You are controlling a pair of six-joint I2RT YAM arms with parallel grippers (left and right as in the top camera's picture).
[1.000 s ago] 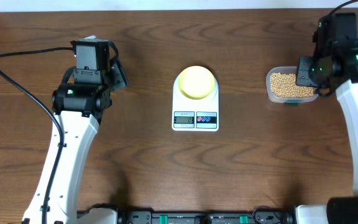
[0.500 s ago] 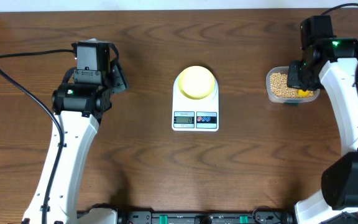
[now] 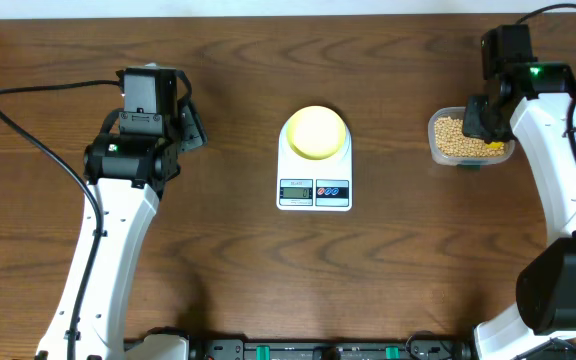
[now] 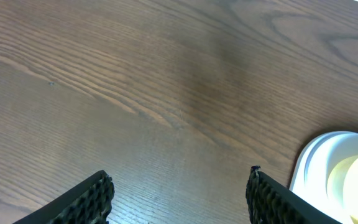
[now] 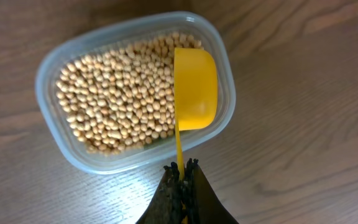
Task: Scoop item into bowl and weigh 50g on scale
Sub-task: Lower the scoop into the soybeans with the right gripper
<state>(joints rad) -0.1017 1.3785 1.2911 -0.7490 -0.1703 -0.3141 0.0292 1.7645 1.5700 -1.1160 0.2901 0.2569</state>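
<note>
Idling unchanged, the left jaws stay spread above bare tabletop [image 4: 166,74] beside the scale [image 3: 314,190], whose pale-yellow bowl [image 3: 316,132] looks empty. Over the last second the right arm [image 3: 548,130] has come down over the clear tub [image 5: 42,81]; the right jaws, pinching the yellow scoop [image 5: 194,87] by its handle, hold its cup over the soybeans [image 5: 110,99] at the tub's rim, so the first scoop seems about to start

1. Beans [image 3: 452,137]: small, round, tan, filling a clear tub [image 3: 432,140], upper right of frame.
2. Bowl [image 3: 315,131]: pale yellow, upright on scale, centre.
3. Scale [image 3: 314,192]: white, display toward frame bottom.
</note>
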